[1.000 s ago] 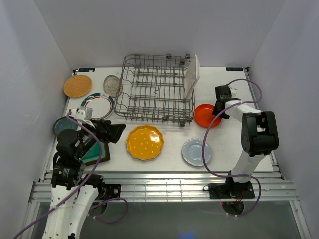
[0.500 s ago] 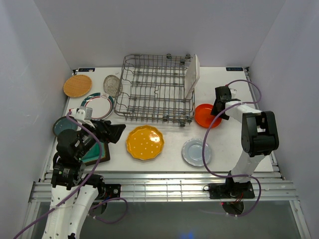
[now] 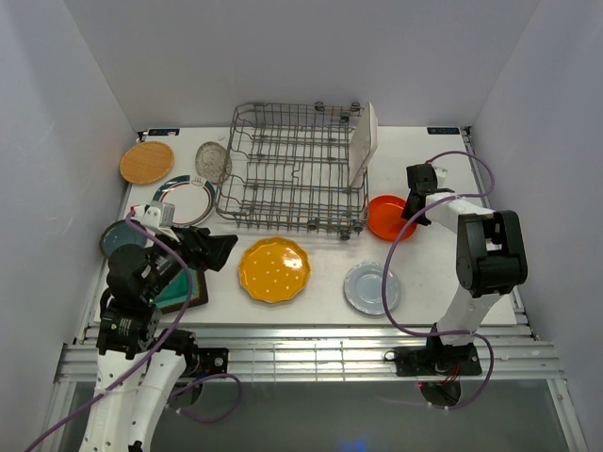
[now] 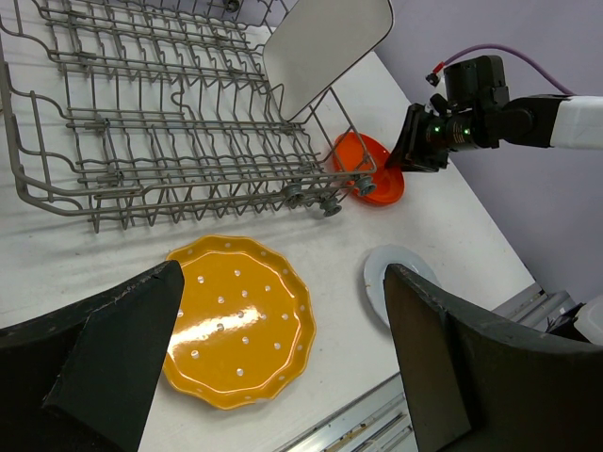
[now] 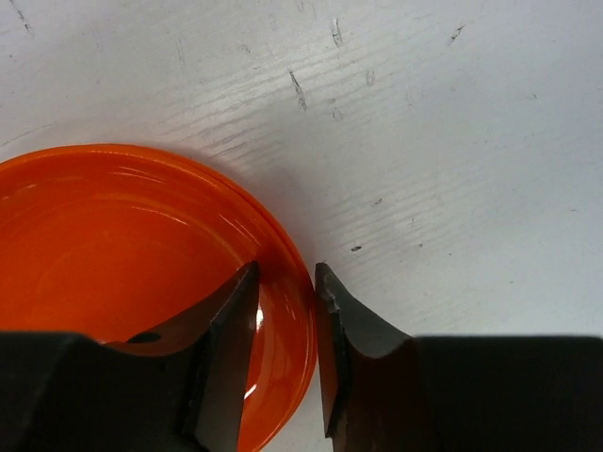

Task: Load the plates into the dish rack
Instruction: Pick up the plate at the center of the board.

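Note:
The orange-red plate (image 3: 386, 218) (image 5: 122, 273) lies right of the dish rack (image 3: 294, 169) (image 4: 170, 122). My right gripper (image 3: 412, 209) (image 5: 285, 282) straddles its right rim, one finger inside and one outside, closing on it. A white rectangular plate (image 3: 362, 141) stands on edge at the rack's right end. My left gripper (image 3: 221, 250) (image 4: 283, 271) hangs wide open and empty above the table, left of the yellow scalloped plate (image 3: 273, 269) (image 4: 236, 320). The pale grey plate (image 3: 370, 287) lies in front of the orange one.
On the left lie a wooden plate (image 3: 147, 162), a clear glass plate (image 3: 213, 162), a white green-rimmed plate (image 3: 186, 198), a dark teal plate (image 3: 118, 237) and a square teal plate (image 3: 179, 290) under my left arm. White walls enclose the table.
My right gripper's jaws widened, then narrowed again on the orange-red plate's rim. The left arm and the other plates have not moved.

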